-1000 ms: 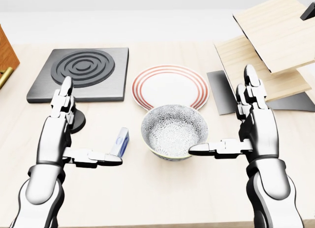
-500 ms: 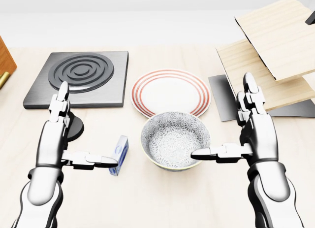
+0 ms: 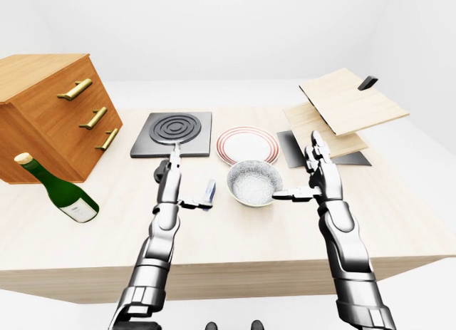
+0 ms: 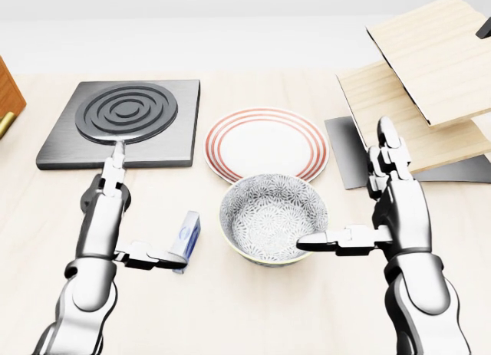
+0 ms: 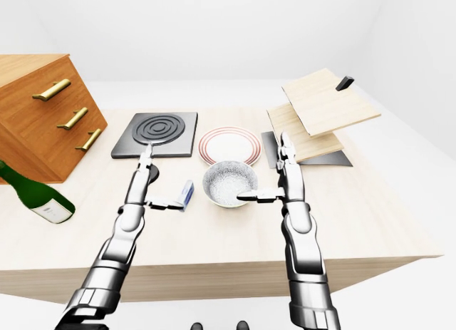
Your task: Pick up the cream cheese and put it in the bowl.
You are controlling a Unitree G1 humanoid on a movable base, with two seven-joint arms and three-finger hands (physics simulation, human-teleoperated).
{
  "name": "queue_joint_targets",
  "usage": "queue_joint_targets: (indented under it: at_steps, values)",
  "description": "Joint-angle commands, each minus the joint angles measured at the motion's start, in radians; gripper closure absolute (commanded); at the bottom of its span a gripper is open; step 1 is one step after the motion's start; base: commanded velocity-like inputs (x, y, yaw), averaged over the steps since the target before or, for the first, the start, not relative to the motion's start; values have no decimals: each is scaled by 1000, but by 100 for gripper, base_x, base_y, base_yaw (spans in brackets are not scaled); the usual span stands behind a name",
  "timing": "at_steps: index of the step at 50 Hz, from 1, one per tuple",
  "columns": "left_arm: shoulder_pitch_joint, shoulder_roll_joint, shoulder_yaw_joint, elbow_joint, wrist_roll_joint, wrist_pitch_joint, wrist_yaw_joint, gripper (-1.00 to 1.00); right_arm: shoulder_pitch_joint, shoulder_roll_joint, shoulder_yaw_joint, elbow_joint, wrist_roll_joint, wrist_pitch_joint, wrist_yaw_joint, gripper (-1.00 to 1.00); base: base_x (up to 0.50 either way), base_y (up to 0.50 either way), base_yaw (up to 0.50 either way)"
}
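Note:
The cream cheese (image 4: pixel 186 238), a small blue and white box, stands on edge on the pale wooden table just left of the patterned bowl (image 4: pixel 265 209), which is empty. My left hand (image 4: pixel 149 209) is open beside the box, fingers pointing up the picture and the thumb tip touching the box's lower left end. My right hand (image 4: pixel 345 190) is open on the bowl's right, its thumb reaching across the bowl's lower right rim with nothing held.
A red-ringed plate (image 4: pixel 266 144) lies above the bowl, a black burner plate (image 4: pixel 123 121) to its left. Tilted wooden boards (image 4: pixel 430 71) on a dark mat (image 4: pixel 345 152) stand at right. A drawer cabinet (image 3: pixel 50 109) and a lying green bottle (image 3: pixel 57 191) are at far left.
The camera tilted up slightly. The cream cheese stayed standing on the table. My left hand swung inward, away from the burner; the right hand stayed put.

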Motion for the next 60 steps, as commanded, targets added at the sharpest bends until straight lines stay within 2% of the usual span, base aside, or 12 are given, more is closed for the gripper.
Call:
queue_joint_targets:
  at_steps: [1, 7, 9, 15, 22, 39, 43, 45, 51, 54, 60]
  values:
    - [-97, -15, -44, 220, 138, 0, 93, -100, -2, -2, -5, -18, 11, 0, -1, -100, 0, 0, 0]
    - [-122, -29, -63, 238, 205, 0, 113, -100, -2, -2, -4, -14, 12, 0, -2, -100, 0, 0, 0]
    - [-129, -34, -65, 254, 208, 0, 105, -100, -1, -2, -3, -12, 12, 0, -2, -100, 0, 0, 0]
    - [-168, -43, -75, 361, 240, 0, 149, -100, -1, -1, -2, -7, 13, 0, 0, -100, 0, 0, 0]
    - [-169, -55, -89, 367, 277, 0, 166, -100, 0, -1, -1, 0, 14, 0, 1, -100, 0, 0, 0]
    - [-201, -83, -103, 422, 298, 0, 197, -100, -1, -1, -2, 16, 20, 0, 3, -100, 0, 0, 0]
    - [-230, -87, -106, 486, 303, 0, 218, -100, -3, -2, -2, 26, 20, 0, 4, -100, 0, 0, 0]
    - [-243, -91, -110, 511, 310, 0, 228, -83, -5, -1, -2, 28, 21, 0, 3, -100, 0, 0, 0]
    - [-269, -94, -112, 573, 317, 0, 250, -76, 1, 1, 0, 18, 22, 0, 2, -100, 0, 0, 0]
    - [-286, -90, -110, 618, 319, 0, 265, -61, 2, 1, 0, 19, 22, 0, 3, -100, 0, 0, 0]
    - [-303, -91, -110, 676, 321, 0, 288, -53, -1, 1, 1, 38, 23, 0, 5, -100, 0, 0, 0]
